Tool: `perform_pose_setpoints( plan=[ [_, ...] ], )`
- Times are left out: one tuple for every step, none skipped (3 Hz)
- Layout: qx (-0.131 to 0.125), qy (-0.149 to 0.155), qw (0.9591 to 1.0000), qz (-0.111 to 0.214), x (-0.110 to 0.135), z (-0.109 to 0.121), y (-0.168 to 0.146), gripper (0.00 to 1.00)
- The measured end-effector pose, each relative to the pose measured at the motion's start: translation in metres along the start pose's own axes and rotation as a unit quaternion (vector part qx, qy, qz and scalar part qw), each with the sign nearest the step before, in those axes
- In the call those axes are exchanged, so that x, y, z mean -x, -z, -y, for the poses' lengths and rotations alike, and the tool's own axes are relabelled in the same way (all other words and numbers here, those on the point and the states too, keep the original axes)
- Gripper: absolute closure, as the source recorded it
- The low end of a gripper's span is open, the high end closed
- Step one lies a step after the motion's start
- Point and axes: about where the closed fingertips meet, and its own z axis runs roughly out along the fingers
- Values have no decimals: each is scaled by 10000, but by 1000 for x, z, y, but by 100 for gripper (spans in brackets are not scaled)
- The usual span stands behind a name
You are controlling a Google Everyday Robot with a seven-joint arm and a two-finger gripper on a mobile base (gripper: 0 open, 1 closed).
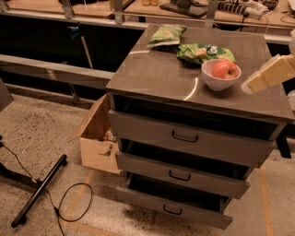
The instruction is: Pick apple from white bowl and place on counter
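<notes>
A red apple (225, 69) with yellowish patches sits in a small white bowl (220, 79) on the right part of the grey-brown counter (166, 73), the top of a cabinet with three handled drawers. My gripper (269, 73) comes in from the right edge of the camera view as a pale, cream-coloured finger. It hangs above the counter just right of the bowl, apart from it. It holds nothing that I can see.
Two green crinkly snack bags (167, 35) (203, 52) lie on the counter behind the bowl. An open cardboard box (97, 138) stands on the floor left of the cabinet. A black stand leg and cable (39, 191) lie at the lower left. Pale wooden tables (138, 7) run along the back.
</notes>
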Motion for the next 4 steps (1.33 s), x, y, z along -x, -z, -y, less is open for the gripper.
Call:
perform_pose_setpoints(
  plan=[
    [-5, -176, 9998, 59, 0, 5, -6, 0],
    [-90, -497, 9987, 22, 2, 25, -31, 0],
    [-69, -718, 9974, 24, 10, 39, -52, 4],
    [80, -805, 9967, 112, 23, 39, -69, 18]
  ],
)
